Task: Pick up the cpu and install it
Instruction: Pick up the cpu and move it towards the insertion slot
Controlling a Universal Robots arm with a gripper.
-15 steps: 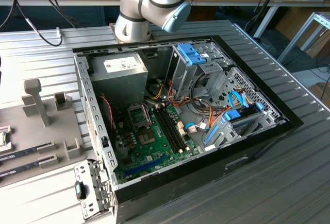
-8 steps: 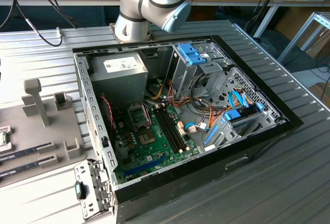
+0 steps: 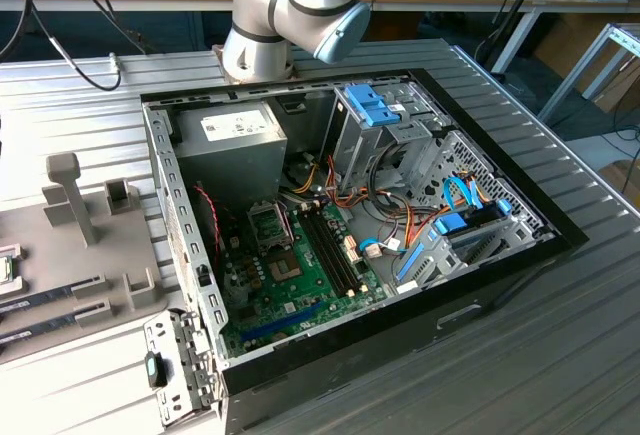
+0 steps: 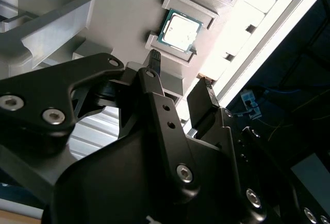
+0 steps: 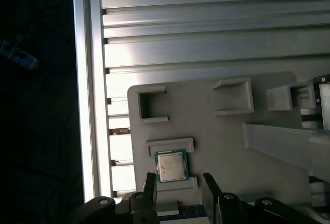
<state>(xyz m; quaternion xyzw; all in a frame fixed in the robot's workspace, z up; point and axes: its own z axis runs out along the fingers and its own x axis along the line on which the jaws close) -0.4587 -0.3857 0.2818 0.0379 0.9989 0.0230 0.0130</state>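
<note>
cpu (image 5: 170, 166) (image 4: 179, 31) is seated flat, metal top up, in a nest on the grey fixture plate (image 5: 216, 141) (image 4: 118, 7). The nest sits close to the plate edge that faces the rim of the slatted table (image 5: 206, 28).

Around it on the plate:
- 2 raised ledges (image 5: 170, 144) bracket the cpu on opposite sides. The other 2 sides are left open.
- 3 U-shaped nests (image 5: 152, 104) are seen elsewhere on the plate, well apart from the cpu.
- A long wedge-shaped rib (image 5: 278, 141) stands proud of the plate, off to one side of the cpu, outside the finger line.

gripper (image 5: 179, 176) (image 4: 180, 69) is seen over the same plate edge in both wrist views. Its 2 fingers (image 5: 150, 177) are spread apart, with nothing held between them. The gap is wider than the cpu, and the fingers are lined up with the cpu's 2 open sides. The cpu lies just ahead of the fingertips. 1 ledge falls between the fingers. No contact with the cpu is seen in the second wrist view; height above the plate cannot be judged.

In the exterior view the fixture plate (image 3: 60, 255) is just beside an open PC case (image 3: 350, 225), which is toward the exterior view's right of the plate. A green motherboard (image 3: 290, 275) is mounted inside the case. The arm (image 3: 300, 5) is seen beyond the case.
</note>
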